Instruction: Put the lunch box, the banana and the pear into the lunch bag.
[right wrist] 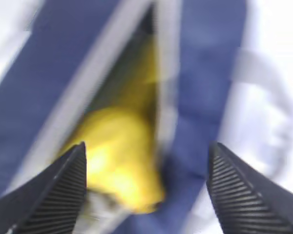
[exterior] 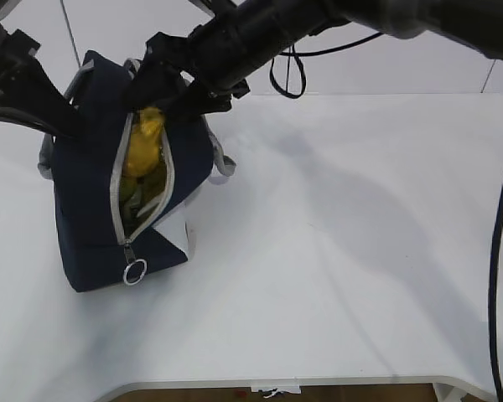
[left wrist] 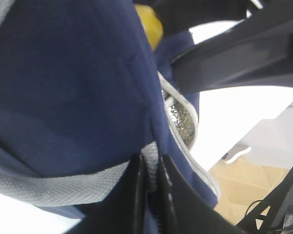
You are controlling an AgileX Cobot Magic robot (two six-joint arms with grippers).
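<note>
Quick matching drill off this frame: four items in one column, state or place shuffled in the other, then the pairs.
Column 1
1. lunch bag
2. yellow fruit
3. left gripper
4. right gripper

Column 2
A. open, over the bag's opening
B. pinched shut on the bag's fabric
C. unzipped, standing on the white table
D. inside the opening, partly showing

Pairs: 1-C, 2-D, 3-B, 4-A
</note>
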